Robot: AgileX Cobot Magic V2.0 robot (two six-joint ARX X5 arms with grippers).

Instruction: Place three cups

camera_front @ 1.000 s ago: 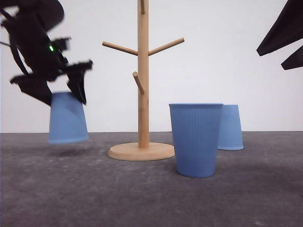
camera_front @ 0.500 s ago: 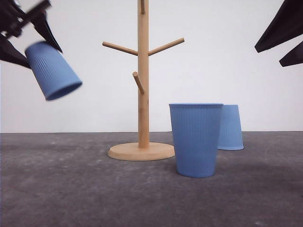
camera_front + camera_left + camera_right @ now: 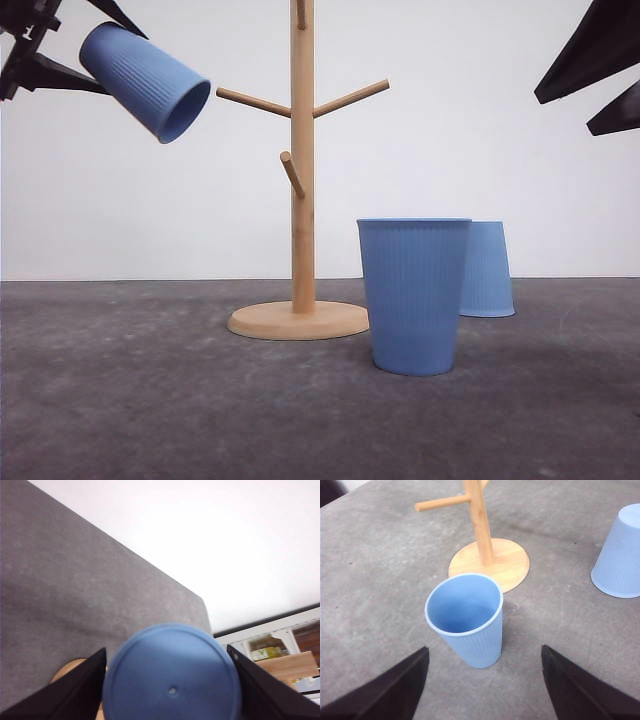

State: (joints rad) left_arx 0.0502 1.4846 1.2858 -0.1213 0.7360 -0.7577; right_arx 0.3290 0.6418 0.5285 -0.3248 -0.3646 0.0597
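Observation:
High at the left of the front view, my left gripper (image 3: 95, 50) is shut on a light-blue ribbed cup (image 3: 145, 80). That cup is tipped on its side, its mouth facing the left peg of the wooden cup tree (image 3: 302, 180). The left wrist view shows the cup's flat base (image 3: 172, 675) between the black fingers (image 3: 65, 690). A second cup (image 3: 414, 295) stands upright in front of the tree (image 3: 482, 530), seen again as the upright cup (image 3: 467, 620). A third cup (image 3: 490, 270) stands upside down behind it to the right, also the inverted cup (image 3: 620, 555). My right gripper (image 3: 585, 95) hangs open, high above the upright cup.
The tree's round wooden base (image 3: 298, 320) rests on the grey mat (image 3: 150, 400); a sliver of that base (image 3: 70, 670) appears under the held cup. Pegs stick out left (image 3: 252, 102), right (image 3: 350, 98) and forward (image 3: 291, 172). A white wall stands behind.
My left gripper has risen from near the mat to the top left, tipping its cup from upside down to mouth-right toward the tree. The right arm barely moved.

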